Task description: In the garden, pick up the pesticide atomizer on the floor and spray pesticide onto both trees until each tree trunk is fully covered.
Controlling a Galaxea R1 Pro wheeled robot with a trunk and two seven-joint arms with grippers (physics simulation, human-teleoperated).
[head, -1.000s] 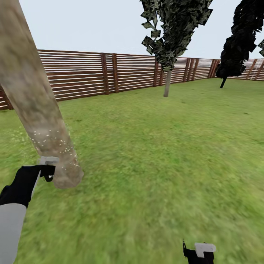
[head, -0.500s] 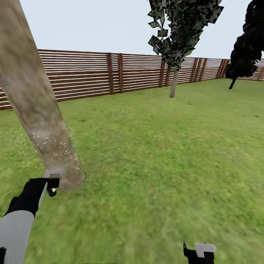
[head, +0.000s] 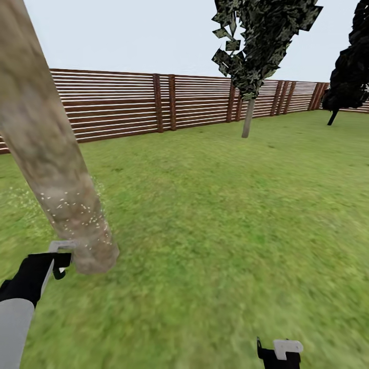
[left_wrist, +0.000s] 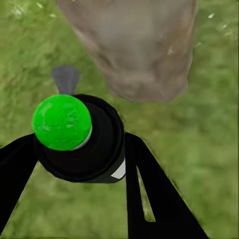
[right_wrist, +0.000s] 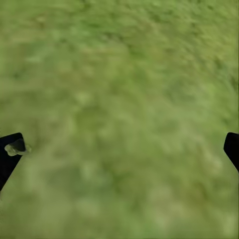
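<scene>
The left gripper (left_wrist: 82, 164) is closed around the pesticide atomizer (left_wrist: 74, 137), its green cap facing the wrist camera, held just beside the foot of the near-left tree trunk (head: 51, 148). White specks dot the lower bark, so spraying looks underway; next, aim higher. The right gripper (right_wrist: 119, 149) hangs wide open and empty over grass.

Brown horizontal-slat wooden fence (head: 128, 105) with darker upright posts runs across the far edge of the green grass lawn (head: 230, 215), angling back toward the right. Narrow near-black conifer (head: 348, 66) stands on the grass at far right, near the fence. Pale overcast sky (head: 143, 36) above the fence line; blurred green grass also in the right wrist view (right_wrist: 119, 114).
</scene>
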